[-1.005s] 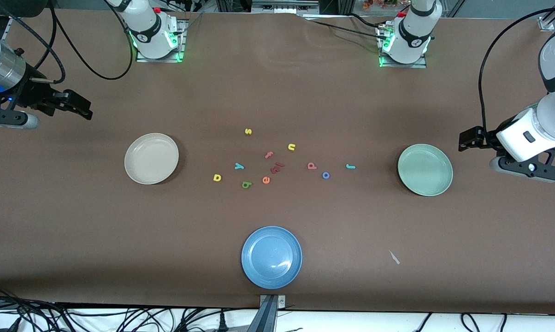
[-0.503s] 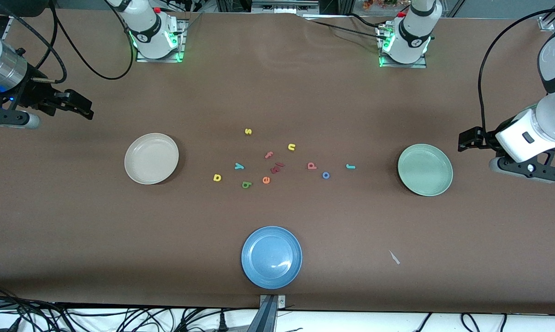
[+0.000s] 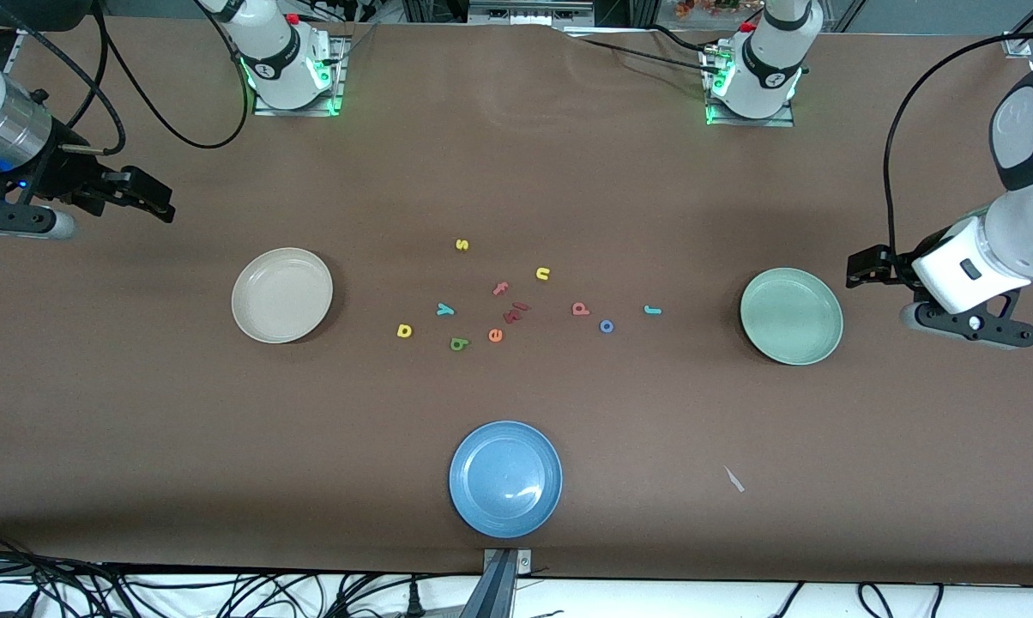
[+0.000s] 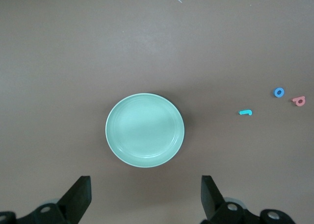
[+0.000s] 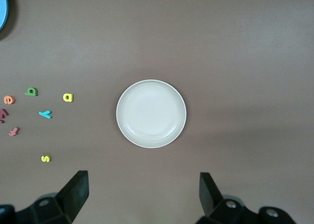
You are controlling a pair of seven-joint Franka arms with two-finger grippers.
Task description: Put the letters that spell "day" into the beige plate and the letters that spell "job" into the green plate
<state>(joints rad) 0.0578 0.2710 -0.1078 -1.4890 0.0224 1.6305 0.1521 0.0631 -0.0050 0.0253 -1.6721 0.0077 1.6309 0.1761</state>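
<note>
The yellow d (image 3: 404, 330), teal y (image 3: 444, 310) and green a (image 3: 458, 344) lie mid-table, on the side of the empty beige plate (image 3: 281, 294). The salmon b (image 3: 580, 308), blue o (image 3: 606, 326) and teal j (image 3: 652, 310) lie on the side of the empty green plate (image 3: 791, 316). My left gripper (image 3: 864, 266) hangs open and empty in the air just past the green plate (image 4: 145, 130), at the left arm's end of the table. My right gripper (image 3: 152, 202) hangs open and empty near the beige plate (image 5: 151, 113), at the right arm's end.
A blue plate (image 3: 505, 478) sits near the table's front edge. Among the letters lie a yellow s (image 3: 461, 245), yellow u (image 3: 542, 274), pink f (image 3: 500, 288), orange e (image 3: 495, 336) and dark red pieces (image 3: 515, 312). A small white scrap (image 3: 733, 479) lies toward the front.
The left arm has drifted slightly toward the green plate. The right arm has hardly moved, and no letter has shifted.
</note>
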